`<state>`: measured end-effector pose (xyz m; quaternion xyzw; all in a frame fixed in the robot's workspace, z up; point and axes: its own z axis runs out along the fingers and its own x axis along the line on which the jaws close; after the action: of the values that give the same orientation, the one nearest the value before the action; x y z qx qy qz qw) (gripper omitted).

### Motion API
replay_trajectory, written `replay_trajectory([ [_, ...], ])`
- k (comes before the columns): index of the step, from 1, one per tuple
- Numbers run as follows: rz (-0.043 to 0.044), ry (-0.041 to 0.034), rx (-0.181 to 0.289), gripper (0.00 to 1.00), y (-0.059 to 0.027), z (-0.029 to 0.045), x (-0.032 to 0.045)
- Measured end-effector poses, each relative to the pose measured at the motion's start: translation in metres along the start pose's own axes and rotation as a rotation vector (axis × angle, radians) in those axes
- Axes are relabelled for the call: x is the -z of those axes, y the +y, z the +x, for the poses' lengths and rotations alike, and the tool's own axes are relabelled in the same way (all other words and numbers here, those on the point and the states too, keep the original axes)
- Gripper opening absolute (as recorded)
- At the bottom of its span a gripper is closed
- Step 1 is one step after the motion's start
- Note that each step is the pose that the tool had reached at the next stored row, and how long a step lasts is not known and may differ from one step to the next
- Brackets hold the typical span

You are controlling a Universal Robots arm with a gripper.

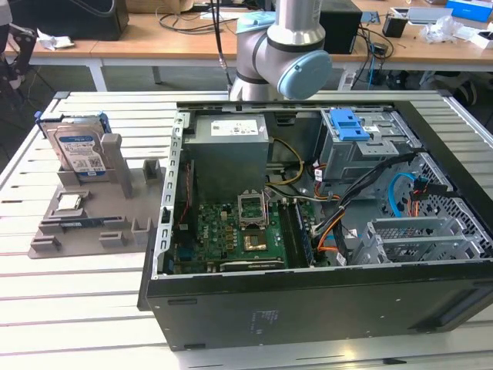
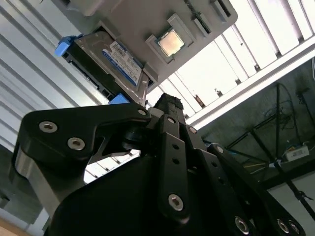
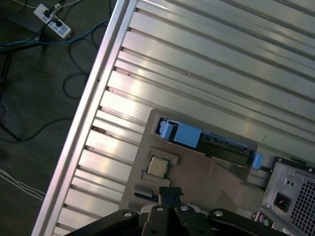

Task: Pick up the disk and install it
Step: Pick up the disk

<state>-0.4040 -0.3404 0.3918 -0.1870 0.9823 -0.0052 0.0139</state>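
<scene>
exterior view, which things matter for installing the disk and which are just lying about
For the job: disk, grey stand holding it, open computer case, drive bay.
Lying about: chip on the stand, desk clutter.

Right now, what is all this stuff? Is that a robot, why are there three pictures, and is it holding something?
Yes, the thick grey and blue tube is a robot arm. One picture comes from a camera standing off to the side. The other two come from little cameras riding near the arm's wrist, so they show its black gripper up close. On the slatted metal table lies an open computer case with its insides showing. Beside it, on the exterior view's left, sits a grey holder. The disk, silver with a blue frame, stands upright in that holder, and a small square chip lies in it too. The disk is not in the gripper, which looks down on the holder from above.
</scene>
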Motion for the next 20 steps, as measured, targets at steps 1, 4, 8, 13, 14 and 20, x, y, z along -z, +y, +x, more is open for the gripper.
replay_trajectory([
  [1, -0.0002, -0.0002, 0.015, 0.11, -0.0001, 0.0000, 0.0000],
  [4, -0.0013, -0.0008, 0.062, 0.11, 0.0000, 0.0000, 0.0000],
  [8, -0.0025, -0.0017, 0.125, 0.11, 0.0000, 0.0000, 0.0000],
  [13, -0.0039, -0.0025, 0.186, 0.11, 0.0000, 0.0000, 0.0000],
  [14, -0.0041, -0.0027, 0.197, 0.11, 0.0000, 0.0000, 0.0000],
  [20, -0.0064, -0.0042, 0.295, 0.11, 0.0000, 0.0000, 0.0000],
])
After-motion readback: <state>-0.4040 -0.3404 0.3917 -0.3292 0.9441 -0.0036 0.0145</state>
